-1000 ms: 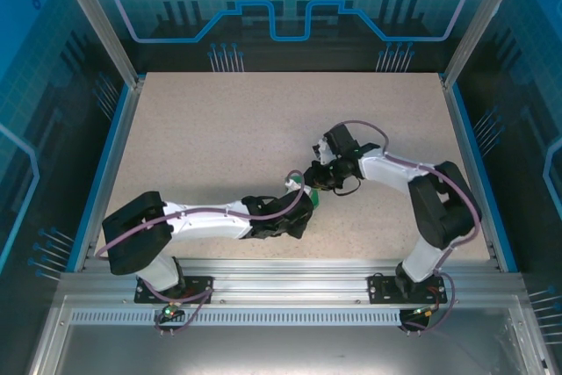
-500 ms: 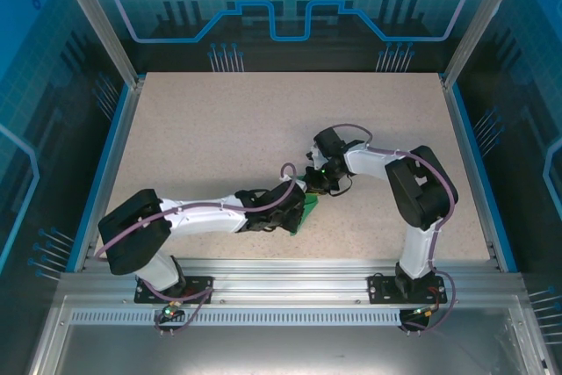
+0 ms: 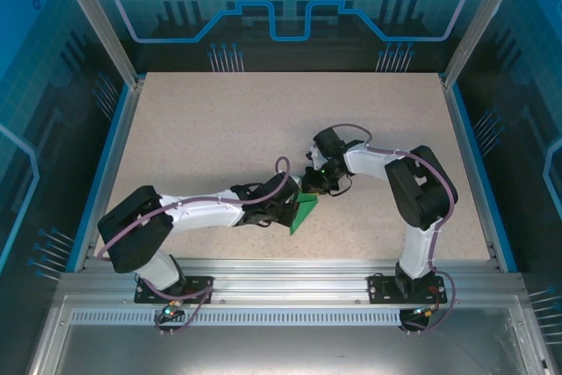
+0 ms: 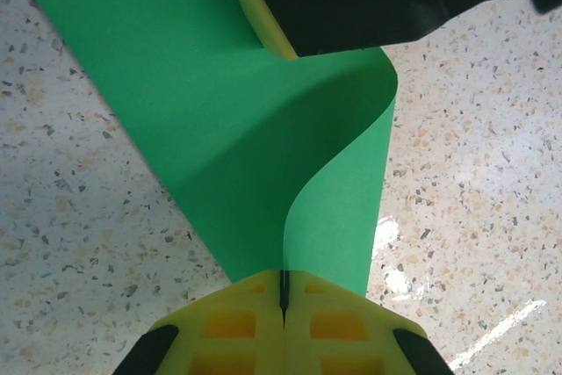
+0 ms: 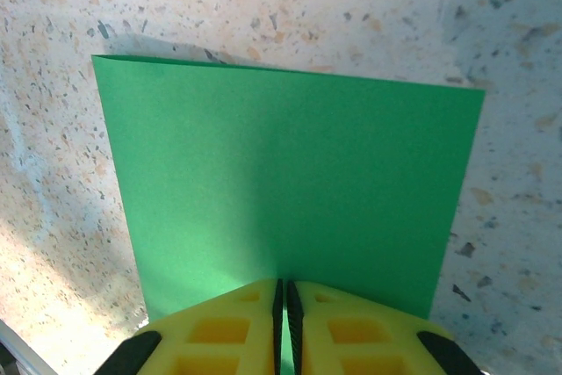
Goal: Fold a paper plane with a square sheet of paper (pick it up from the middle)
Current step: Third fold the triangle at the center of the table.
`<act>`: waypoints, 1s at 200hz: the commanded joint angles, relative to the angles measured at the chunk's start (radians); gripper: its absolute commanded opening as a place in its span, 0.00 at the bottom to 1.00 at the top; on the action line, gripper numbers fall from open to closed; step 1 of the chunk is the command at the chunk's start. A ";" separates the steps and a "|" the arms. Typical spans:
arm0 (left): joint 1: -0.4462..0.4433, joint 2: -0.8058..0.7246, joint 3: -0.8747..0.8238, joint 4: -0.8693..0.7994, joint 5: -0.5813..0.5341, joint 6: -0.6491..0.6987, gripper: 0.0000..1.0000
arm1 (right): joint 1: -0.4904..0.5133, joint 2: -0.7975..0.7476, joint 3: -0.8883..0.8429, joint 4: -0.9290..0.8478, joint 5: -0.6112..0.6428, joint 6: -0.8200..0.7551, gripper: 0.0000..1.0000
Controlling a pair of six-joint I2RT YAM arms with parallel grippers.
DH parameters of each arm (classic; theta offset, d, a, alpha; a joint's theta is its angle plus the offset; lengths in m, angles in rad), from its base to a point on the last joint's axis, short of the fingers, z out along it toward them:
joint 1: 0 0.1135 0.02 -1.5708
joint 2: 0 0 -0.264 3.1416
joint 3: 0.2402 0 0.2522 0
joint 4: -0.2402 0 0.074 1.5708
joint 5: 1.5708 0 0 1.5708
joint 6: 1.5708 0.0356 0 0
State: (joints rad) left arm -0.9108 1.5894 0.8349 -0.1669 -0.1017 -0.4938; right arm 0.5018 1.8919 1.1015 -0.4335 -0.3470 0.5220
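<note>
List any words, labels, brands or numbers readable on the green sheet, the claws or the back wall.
None readable.
The square sheet of paper is plain green, unmarked.
The left claw and right claw are bare yellow, no lettering.
The back wall carries a gear-and-line graphic, no words.

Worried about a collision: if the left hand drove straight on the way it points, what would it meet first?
Likely the right hand, straight ahead and close, though depth is unclear. The left hand is shut on the square sheet of paper, which the right hand also pinches.
</note>
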 commanded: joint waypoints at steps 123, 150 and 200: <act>0.046 0.071 -0.006 0.053 0.050 0.050 0.00 | 0.023 0.016 -0.001 -0.033 0.008 -0.008 0.15; 0.046 0.078 -0.010 0.056 0.051 0.044 0.00 | 0.023 0.010 -0.002 -0.031 0.005 -0.004 0.16; 0.046 0.078 -0.025 0.066 0.045 0.032 0.01 | 0.023 -0.016 0.005 -0.035 0.001 0.001 0.17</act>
State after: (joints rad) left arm -0.8734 1.6581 0.8333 -0.1223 -0.0696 -0.4644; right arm 0.5037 1.8904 1.1015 -0.4324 -0.3485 0.5224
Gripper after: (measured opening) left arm 0.059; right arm 0.163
